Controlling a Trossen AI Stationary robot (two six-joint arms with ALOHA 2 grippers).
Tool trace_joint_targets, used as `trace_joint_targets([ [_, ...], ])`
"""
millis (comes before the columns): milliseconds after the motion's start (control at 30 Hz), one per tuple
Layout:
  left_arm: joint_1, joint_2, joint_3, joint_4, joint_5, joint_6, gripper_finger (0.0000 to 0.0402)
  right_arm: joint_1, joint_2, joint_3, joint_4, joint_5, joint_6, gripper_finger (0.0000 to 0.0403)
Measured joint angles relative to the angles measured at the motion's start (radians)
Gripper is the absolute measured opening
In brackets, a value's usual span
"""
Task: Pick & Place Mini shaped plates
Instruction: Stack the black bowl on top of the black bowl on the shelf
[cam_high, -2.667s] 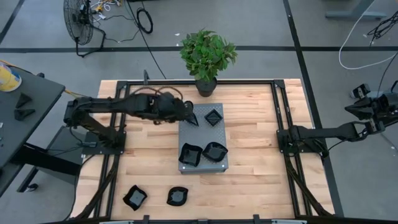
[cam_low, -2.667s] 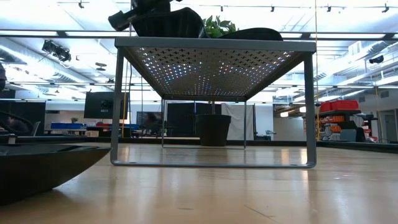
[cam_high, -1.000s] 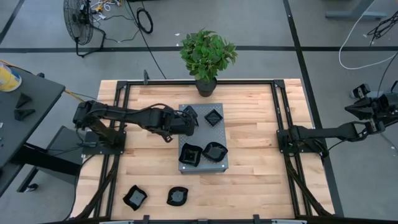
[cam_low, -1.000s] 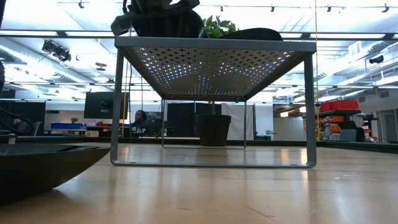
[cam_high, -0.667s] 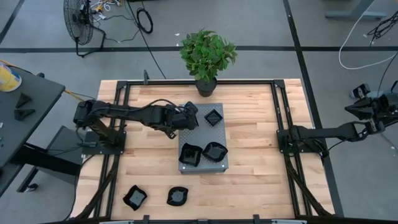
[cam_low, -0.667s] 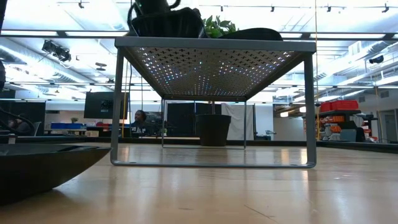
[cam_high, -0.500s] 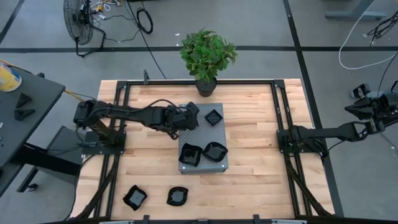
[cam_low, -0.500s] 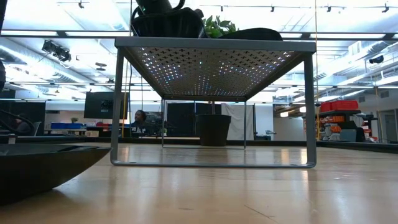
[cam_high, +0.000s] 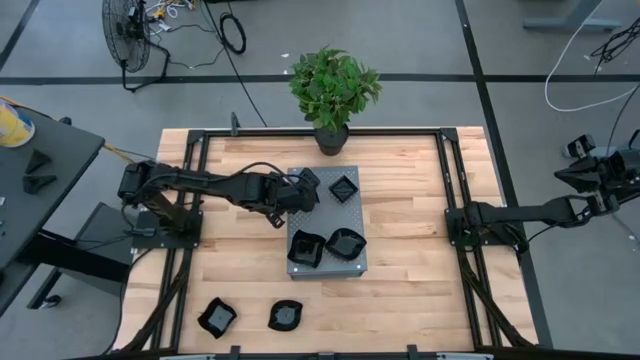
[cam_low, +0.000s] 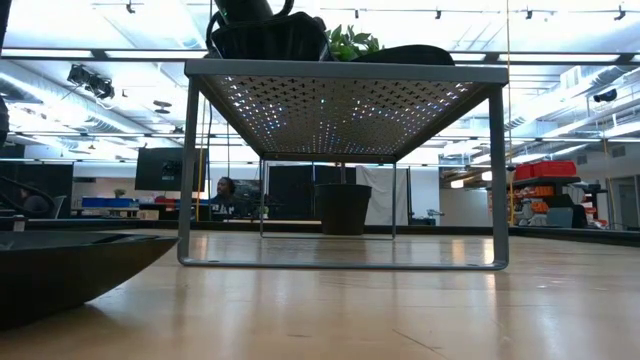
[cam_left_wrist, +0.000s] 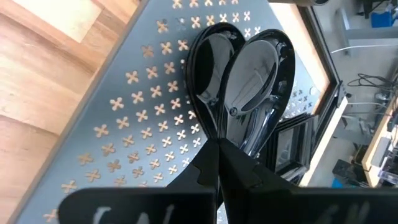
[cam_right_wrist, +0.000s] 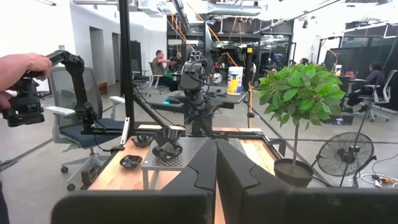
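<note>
On the grey perforated stand (cam_high: 327, 232) at mid-table, the left gripper (cam_high: 303, 187) pinches the rim of a glossy black teardrop plate (cam_left_wrist: 239, 84) at the stand's far left corner. 3 more plates (cam_high: 344, 187) sit on the stand; 2 lie on the table's (cam_high: 410, 255) near edge. Off the table's right side, the right gripper (cam_right_wrist: 216, 163) is closed, holding nothing.

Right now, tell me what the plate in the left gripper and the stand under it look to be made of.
Teardrop plate, pinched in the left gripper: glossy black, probably glazed ceramic or hard plastic; bright mirror-like reflections show on its surface, but the look alone does not settle which.
Grey stand: seemingly painted sheet metal, matte, punched with regular cross-shaped holes, on thin frame legs.
</note>
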Motion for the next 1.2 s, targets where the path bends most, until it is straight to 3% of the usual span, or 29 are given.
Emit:
trace_joint_targets([
  [367,0.000,-0.001,0.000,0.017,-0.049,0.038,0.0005,0.000,0.000,0.000,0.000,0.000,0.000,0.0016],
  [1200,-0.006,-0.001,0.000,-0.012,-0.002,0.085,0.0007,0.000,0.000,0.000,0.000,0.000,0.000,0.0016],
])
